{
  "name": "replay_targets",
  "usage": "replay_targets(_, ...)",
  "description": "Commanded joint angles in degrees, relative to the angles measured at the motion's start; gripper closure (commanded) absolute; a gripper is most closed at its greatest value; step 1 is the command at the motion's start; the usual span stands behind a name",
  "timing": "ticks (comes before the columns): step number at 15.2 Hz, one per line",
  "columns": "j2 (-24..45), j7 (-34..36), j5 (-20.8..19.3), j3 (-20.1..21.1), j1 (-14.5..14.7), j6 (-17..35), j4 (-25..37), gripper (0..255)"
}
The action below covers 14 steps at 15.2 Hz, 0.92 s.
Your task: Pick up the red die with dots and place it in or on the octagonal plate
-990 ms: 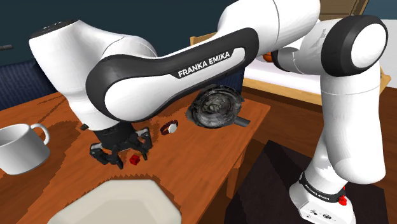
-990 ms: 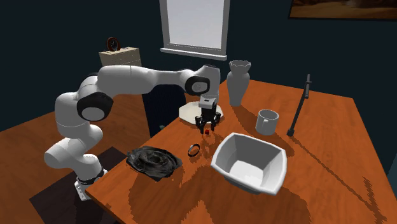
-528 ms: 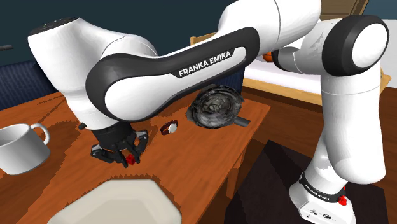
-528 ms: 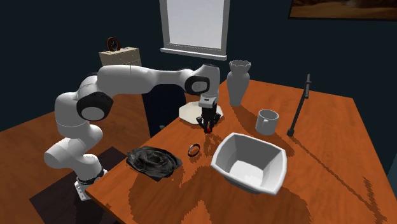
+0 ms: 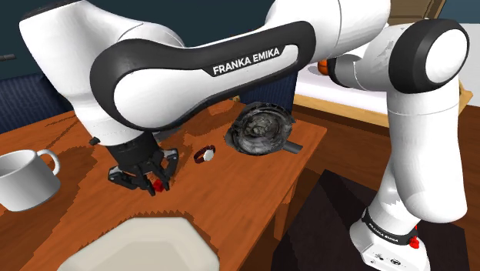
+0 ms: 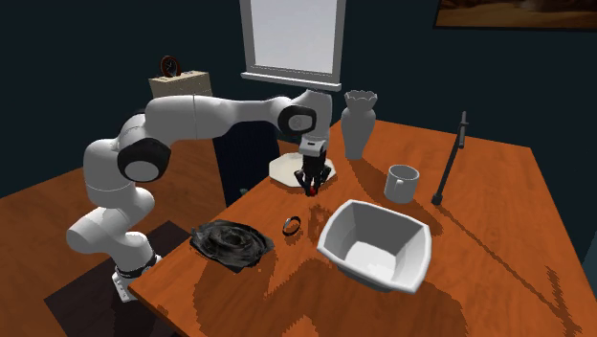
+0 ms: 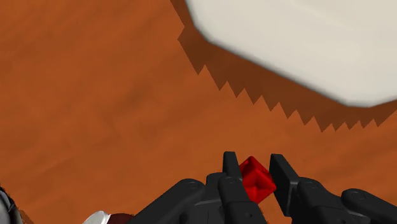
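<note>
Red die [image 7: 256, 181] in tool [image 7: 254, 167], near plate [image 7: 305, 44]

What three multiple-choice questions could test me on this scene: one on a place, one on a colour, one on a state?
1. Where does the vase stand? A floor; B table; C windowsill.
2. What colour is the die? A red; B blue; C green.
3. How is the pincer? A wide open; B shut on nothing; C shut on the die.
Answers: B, its foot rests on the table; A, it shows red between the fingers; C, both fingers clasp the die.
</note>
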Motion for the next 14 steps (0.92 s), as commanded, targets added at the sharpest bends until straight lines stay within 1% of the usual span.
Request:
replay_targets(1,-0.1,-0.2,0.1,0.1,0.2,-1.5,1.4,255)
replay_targets(10,1.5,-0.9,-0.8,0.0,2.7,-9.3,10.8,255)
replay_targets(11,1.5,-0.9,-0.9,0.0,2.8,-9.4,11.0,255)
replay_targets(14,2.5,2.8,-1.4,0.6,6.3,-10.3,12.2,255)
